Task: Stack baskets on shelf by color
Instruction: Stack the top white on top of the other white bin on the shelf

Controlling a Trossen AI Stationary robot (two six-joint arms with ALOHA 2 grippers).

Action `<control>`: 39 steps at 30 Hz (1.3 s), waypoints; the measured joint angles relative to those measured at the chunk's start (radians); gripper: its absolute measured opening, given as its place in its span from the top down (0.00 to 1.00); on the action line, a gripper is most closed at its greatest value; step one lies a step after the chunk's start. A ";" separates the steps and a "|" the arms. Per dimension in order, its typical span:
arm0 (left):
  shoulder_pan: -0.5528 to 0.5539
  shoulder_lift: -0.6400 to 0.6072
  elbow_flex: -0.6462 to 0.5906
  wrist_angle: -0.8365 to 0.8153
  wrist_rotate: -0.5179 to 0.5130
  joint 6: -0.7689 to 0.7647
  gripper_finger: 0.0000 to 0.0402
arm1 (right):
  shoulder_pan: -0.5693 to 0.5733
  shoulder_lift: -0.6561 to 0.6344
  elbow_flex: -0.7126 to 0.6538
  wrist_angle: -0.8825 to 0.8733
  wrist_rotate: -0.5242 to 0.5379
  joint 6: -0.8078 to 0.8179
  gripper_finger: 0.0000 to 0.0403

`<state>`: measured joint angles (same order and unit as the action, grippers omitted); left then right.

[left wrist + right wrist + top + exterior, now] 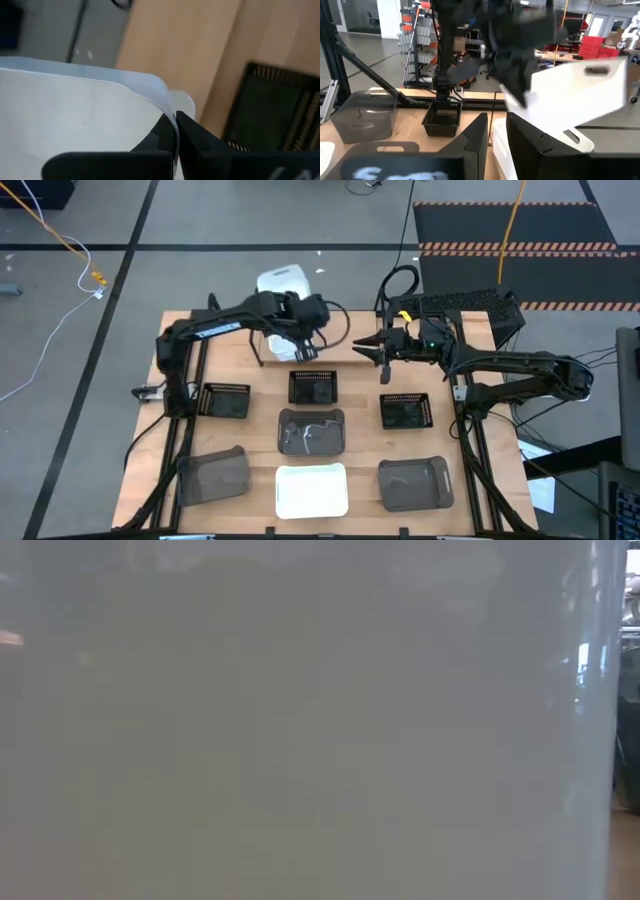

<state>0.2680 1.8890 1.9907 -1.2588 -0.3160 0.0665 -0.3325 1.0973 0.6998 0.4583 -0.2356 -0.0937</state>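
Note:
My left gripper (303, 352) (175, 127) is over the far middle of the table, shut on a white basket (283, 285) (580, 95). The arm crosses over the middle of this basket in the high view. A second white basket (186, 100) (540, 150) shows just below it, by the shelf (338, 356). What it rests on is hidden. My right gripper (366, 348) (497, 135) hovers to the right of it, level, pointing at the table's left. Its fingers stand a narrow gap apart and hold nothing. A third white basket (311, 490) lies flat near the near edge. My left gripper pinches the white basket's side wall (169, 111) close to a rounded corner, one finger inside the basket and one outside. The fingers come from above, pointing down. The basket is lifted clear and tilted, with its far end and handle slot (597, 70) higher.
Three black mesh baskets (225, 400) (314, 387) (406, 411) stand in a row mid-table. Three grey translucent ones (311, 430) (212, 476) (414, 483) lie nearer. A white surface (300, 720) fills the low view. Black frame rails run along both table sides.

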 joint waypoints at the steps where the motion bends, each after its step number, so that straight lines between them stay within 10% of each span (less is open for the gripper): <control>1: 0.001 0.013 0.000 -0.018 0.010 -0.010 0.99 | 0.000 0.000 0.000 -0.001 0.000 -0.001 0.84; 21: 0.024 0.077 -0.004 -0.084 0.136 0.022 0.98 | 0.000 0.000 0.000 -0.002 0.000 0.011 0.84; 39: 0.065 0.046 -0.004 -0.132 0.185 0.011 0.68 | 0.000 0.002 0.000 -0.007 0.033 0.014 0.84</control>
<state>0.3329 1.9347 1.9869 -1.3905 -0.1308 0.0777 -0.3320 1.0992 0.6998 0.4511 -0.2030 -0.0796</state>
